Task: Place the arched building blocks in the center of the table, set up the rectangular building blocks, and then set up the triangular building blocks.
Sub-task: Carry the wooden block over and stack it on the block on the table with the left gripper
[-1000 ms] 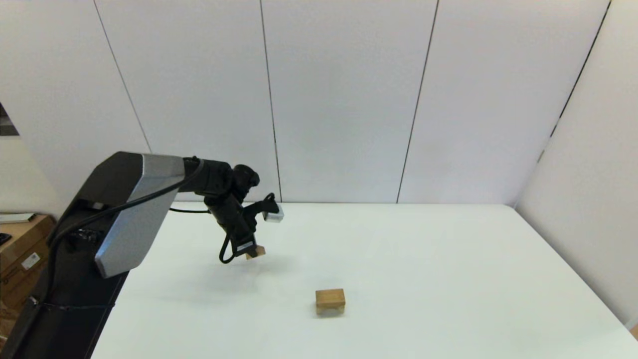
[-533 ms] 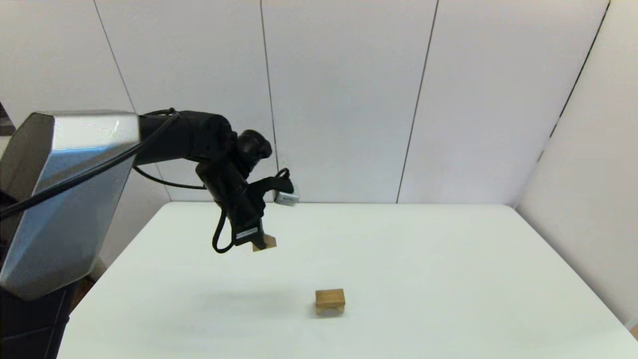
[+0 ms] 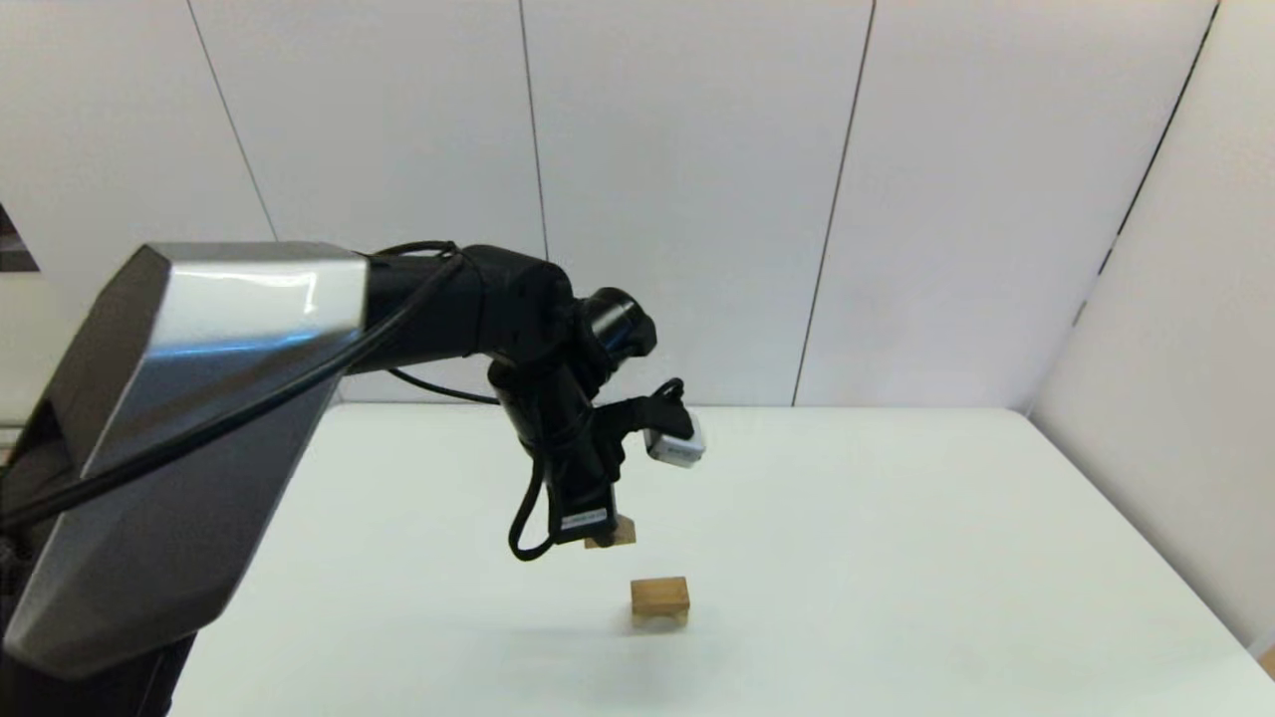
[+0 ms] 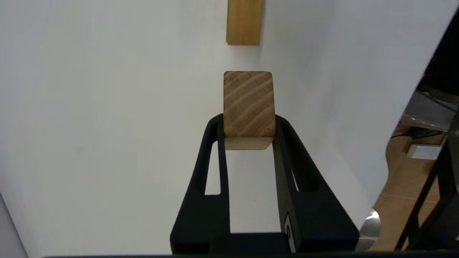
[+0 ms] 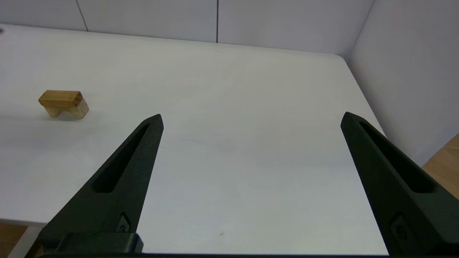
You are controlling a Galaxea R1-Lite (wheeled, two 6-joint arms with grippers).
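Right wrist view, nearest: right jaws spread wide with nothing between them, hanging over the near edge of the white table (image 5: 251, 107).

Farther out, at mid-table: the arched building block (image 3: 659, 596), standing on its two feet, hollow side down, well apart from the right jaws.

Just beyond it and raised off the table: the rectangular building block (image 3: 611, 535), pinched by its two side edges between the left jaws. Seen in the left wrist view with striped grain facing the camera (image 4: 249, 104), and the arched building block ahead of its free end, not touching.

Above that, on the black left wrist: a small white label (image 3: 585, 518), writing too small to read. Same for a tiny label on one left finger (image 4: 287, 227).
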